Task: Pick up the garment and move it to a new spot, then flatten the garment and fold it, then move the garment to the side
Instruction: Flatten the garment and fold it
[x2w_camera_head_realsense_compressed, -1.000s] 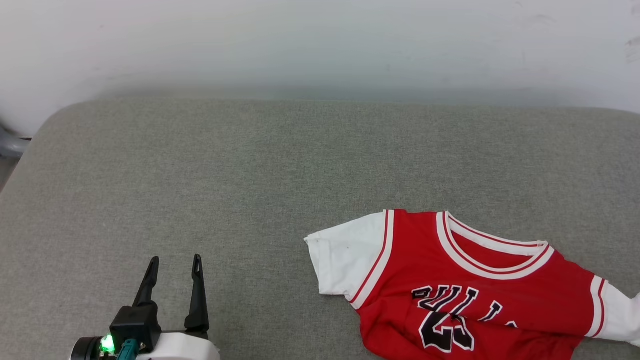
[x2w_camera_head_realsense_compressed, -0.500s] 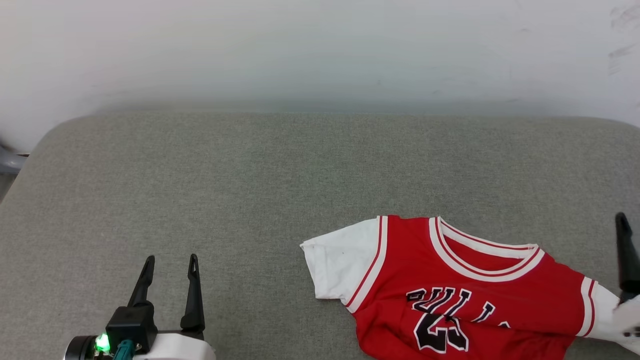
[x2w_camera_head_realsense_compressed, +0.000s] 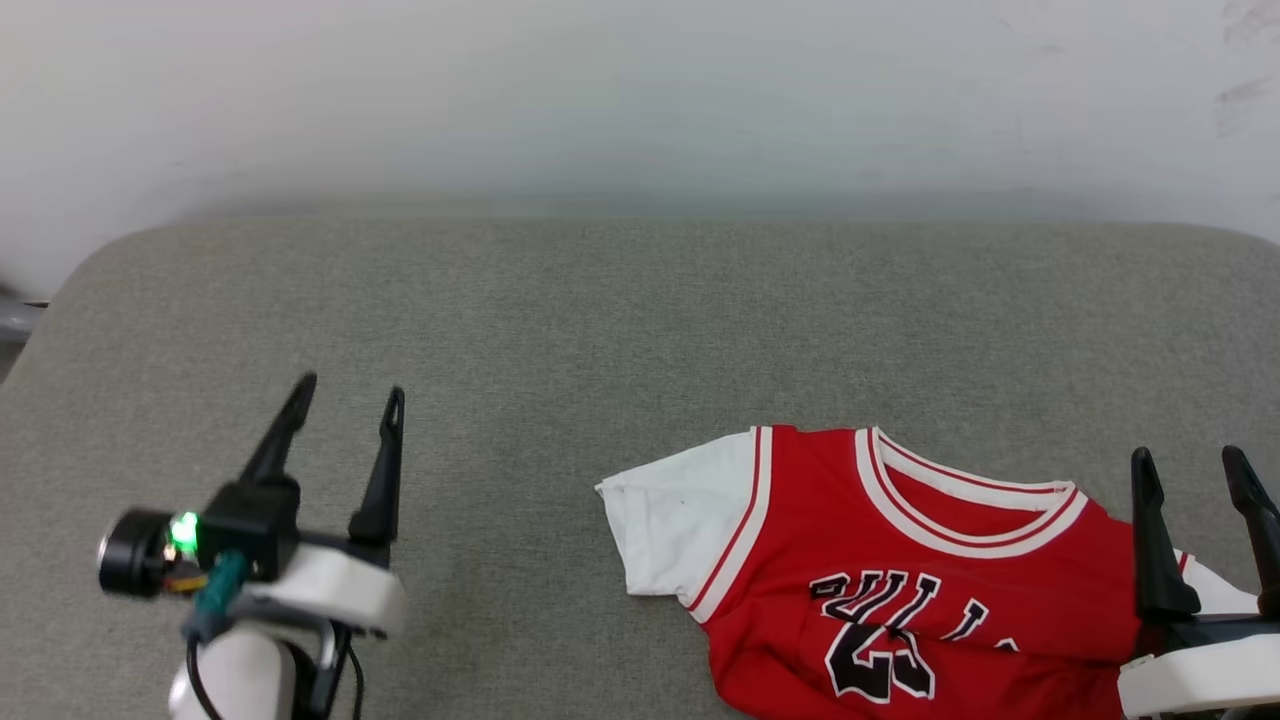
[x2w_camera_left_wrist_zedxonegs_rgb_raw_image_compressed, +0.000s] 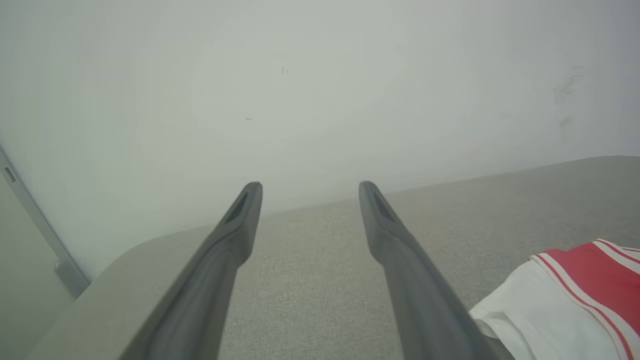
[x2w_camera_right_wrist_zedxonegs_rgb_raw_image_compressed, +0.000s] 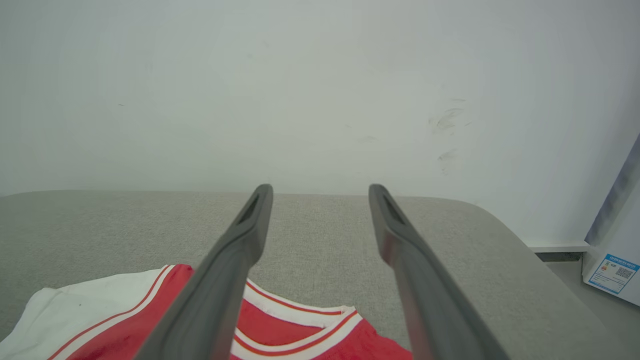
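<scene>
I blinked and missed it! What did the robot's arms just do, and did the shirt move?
The left gripper moved up the head view, fingers open. The right gripper came in at the lower right, by the garment's sleeve, also open and holding nothing. The garment stayed lying on the grey cushion.

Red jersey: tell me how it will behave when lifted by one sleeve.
Probably floppy: the jersey lies limp with wrinkles near its number. It likely hangs and bunches rather than holding shape. The textured grey surface may drag it.
</scene>
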